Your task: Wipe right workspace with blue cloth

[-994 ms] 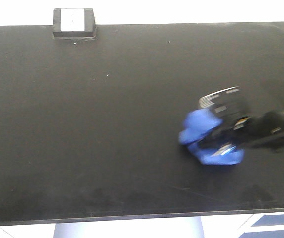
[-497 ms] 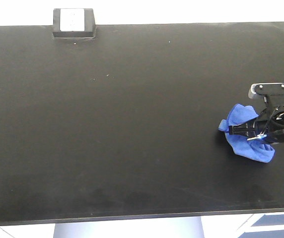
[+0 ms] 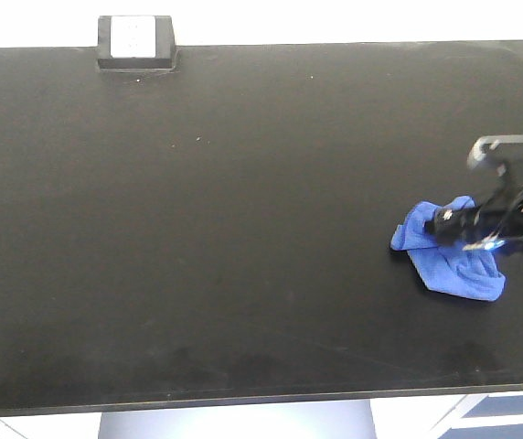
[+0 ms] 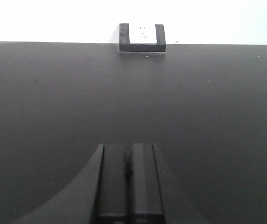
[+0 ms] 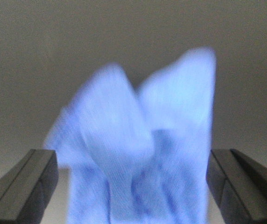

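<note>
The right gripper [image 3: 467, 233] reaches in from the right edge of the front view, low over the surface at mid depth, its arm running off the right side. A pale-edged plate on the wrist sits just beyond it, toward the far side. In its wrist view the right gripper [image 5: 132, 186] has its two dark fingers [image 5: 24, 184] spread wide to either side of the frame. In the left wrist view the left gripper [image 4: 128, 179] points toward the far edge, its two dark fingers [image 4: 114, 179] pressed together side by side, hovering with nothing between them
</note>
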Controlling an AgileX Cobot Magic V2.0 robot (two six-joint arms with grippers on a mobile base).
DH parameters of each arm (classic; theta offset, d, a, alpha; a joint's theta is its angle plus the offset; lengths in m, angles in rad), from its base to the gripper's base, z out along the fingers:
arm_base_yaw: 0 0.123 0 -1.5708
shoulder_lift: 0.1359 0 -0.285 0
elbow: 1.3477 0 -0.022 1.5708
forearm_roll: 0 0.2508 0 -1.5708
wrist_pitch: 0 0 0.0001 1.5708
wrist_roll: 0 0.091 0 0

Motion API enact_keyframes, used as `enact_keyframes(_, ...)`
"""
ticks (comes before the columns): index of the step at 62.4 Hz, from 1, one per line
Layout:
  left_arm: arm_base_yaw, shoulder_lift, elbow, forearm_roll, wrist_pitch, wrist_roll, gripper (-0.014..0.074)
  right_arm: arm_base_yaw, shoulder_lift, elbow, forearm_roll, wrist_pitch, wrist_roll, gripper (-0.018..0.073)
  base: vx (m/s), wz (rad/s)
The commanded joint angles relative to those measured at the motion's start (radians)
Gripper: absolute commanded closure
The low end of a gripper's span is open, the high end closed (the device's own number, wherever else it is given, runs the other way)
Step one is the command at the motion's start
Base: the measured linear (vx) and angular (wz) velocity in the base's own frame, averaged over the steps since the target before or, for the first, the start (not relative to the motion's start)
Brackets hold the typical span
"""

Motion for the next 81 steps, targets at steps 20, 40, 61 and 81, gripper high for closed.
enact_keyframes(20, -0.004, -0.015, 0.030, 0.001, -0.086, -0.008, 0.0602, -0.005, -0.528, -0.025, -0.001, 0.064, -0.037, 0.0017, 0.00, 0.00)
enact_keyframes(40, -0.004, -0.015, 0.030, 0.001, -0.086, -0.008, 0.0602, -0.005, -0.824, -0.024, 0.002, 0.329, -0.026, 0.0575, 0.00, 0.00)
enact_keyframes(61, -0.004, -0.015, 0.030, 0.001, -0.086, -0.008, 0.0602, -0.005, -0.879, -0.024, 0.006, 0.347, -0.022, 0.0567, 0.00, 0.00)
enact_keyframes(81, -0.004, -0.015, 0.030, 0.001, -0.086, -0.008, 0.0602, -0.005, -0.879, -0.024, 0.006, 0.347, -0.022, 0.0567, 0.00, 0.00)
